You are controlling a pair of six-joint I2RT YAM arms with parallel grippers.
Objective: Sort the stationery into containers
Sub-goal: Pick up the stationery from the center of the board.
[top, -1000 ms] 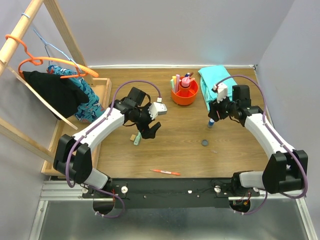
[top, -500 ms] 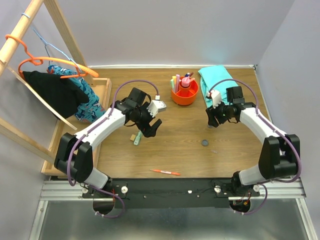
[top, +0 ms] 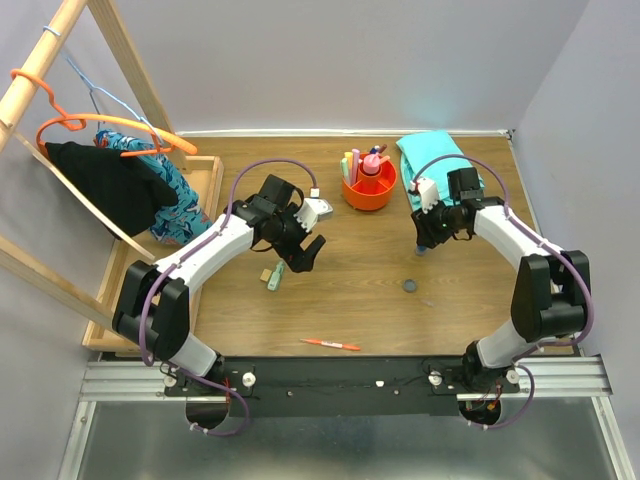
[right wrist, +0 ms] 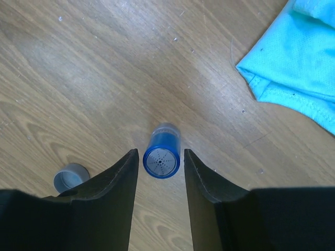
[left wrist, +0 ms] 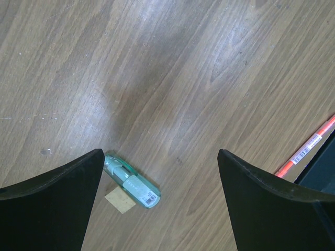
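Note:
A blue-capped bottle [right wrist: 162, 157] stands upright on the wooden table. My right gripper [right wrist: 160, 152] is open and straddles it, with a thin gap on each side; in the top view this gripper [top: 426, 240] hides most of the bottle. My left gripper [left wrist: 159, 157] is open and empty above the table, right of a green highlighter [left wrist: 131, 180] and a tan eraser [left wrist: 120, 201] lying side by side. An orange pen [top: 332, 344] lies near the front edge. A dark disc [top: 409, 285] lies mid-table. The orange tub [top: 368, 190] at the back holds highlighters and a pink bottle.
A teal cloth [top: 430, 160] lies at the back right, just behind my right gripper. A wooden tray [top: 205, 175] with clothes and a hanger rack stands at the left. The grey disc also shows in the right wrist view [right wrist: 70, 176], beside the left finger.
My right gripper has moved a little left and down over the blue-capped bottle, which now stands between its fingers. My left gripper has shifted slightly and stays open.

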